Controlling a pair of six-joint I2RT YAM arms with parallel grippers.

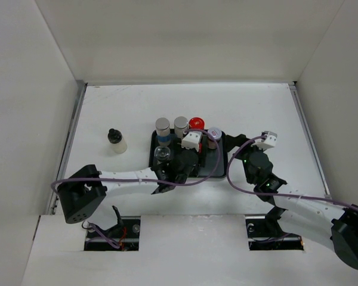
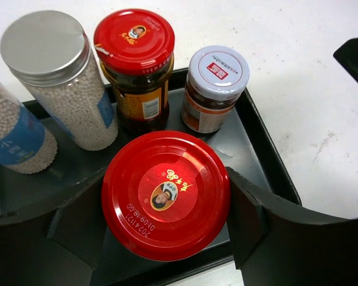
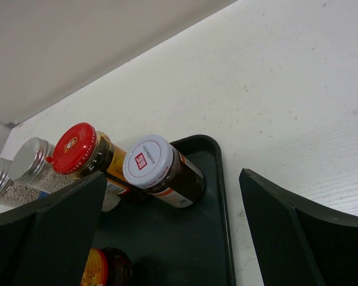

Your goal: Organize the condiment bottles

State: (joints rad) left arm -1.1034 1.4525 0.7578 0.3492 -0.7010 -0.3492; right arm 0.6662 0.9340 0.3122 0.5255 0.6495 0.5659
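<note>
Left wrist view, left fingers (image 2: 256,232) gripping red-lidded jar (image 2: 166,193) inside tray (image 2: 273,164), second red jar (image 2: 134,42) and white-lidded jar (image 2: 218,71) just beyond them, right wrist view, fingers (image 3: 298,238) spread wide by tray corner.

We take this for a robotics lab test cell: a bare white table (image 1: 256,113) is boxed in on three sides by plain white panels (image 1: 185,36), like a purpose-built enclosure. Two white robot arms, the left arm (image 1: 125,174) and the right arm (image 1: 310,205), are mounted at the near edge by square cut-outs (image 1: 112,229) in the board, with loose purple cables (image 1: 229,171) looping over the surface. The only household things we see are a few condiment containers, all but one on a black tray (image 2: 268,155), among them a red-lidded jar (image 2: 166,202) and a white-lidded jar (image 2: 218,71).
</note>
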